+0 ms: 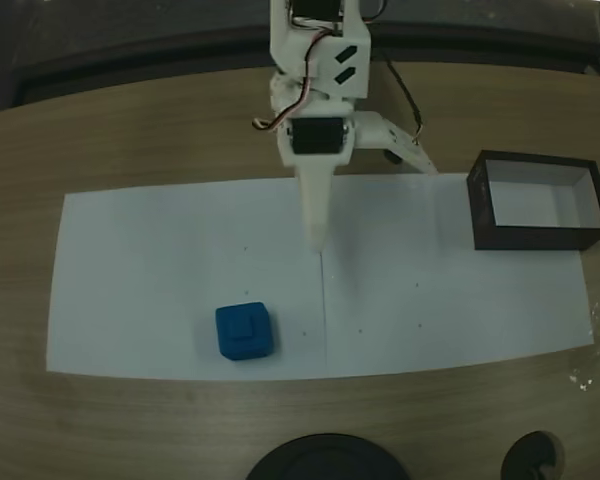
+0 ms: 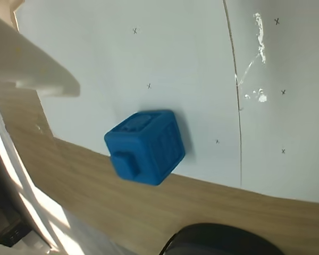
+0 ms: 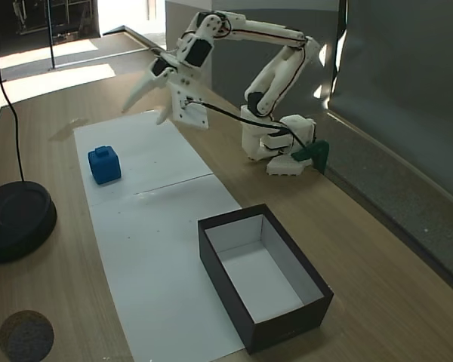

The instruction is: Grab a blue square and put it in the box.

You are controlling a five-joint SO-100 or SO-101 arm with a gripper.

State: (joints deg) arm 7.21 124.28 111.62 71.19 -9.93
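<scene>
White paper (image 1: 180, 270) covers the middle of a wooden table (image 1: 130, 140) in a fixed view from above. The arm (image 1: 315, 60) enters at the top edge, cut off there. Its gripper (image 1: 316, 235) points down the picture as one pale tapering shape, so the fingers overlap and cannot be told apart here. The blue square (image 1: 244, 331) sits on the paper below and left of the gripper, well apart from it, stud face up. The box (image 1: 537, 200) stands at the right, on the paper's upper right corner, holding nothing. Two dark round things at the bottom edge are cut off.

In the wrist view, the blue square (image 2: 145, 146) lies on the paper's (image 2: 149, 48) edge beside bare wood, its stud turned towards the lower left and slightly blurred. One pale finger (image 2: 26, 64) juts in from the upper left, apart from the cube. Small x marks dot the paper.

In another fixed view from the side, the gripper (image 3: 145, 102) hangs above the table's far end with its jaws spread wide, grasping nothing. The blue square (image 3: 105, 164) rests on the paper in front of it. The box (image 3: 263, 280) stands nearer the camera, its white bottom bare. A black round base (image 3: 15, 219) with a thin pole stands at the left.
</scene>
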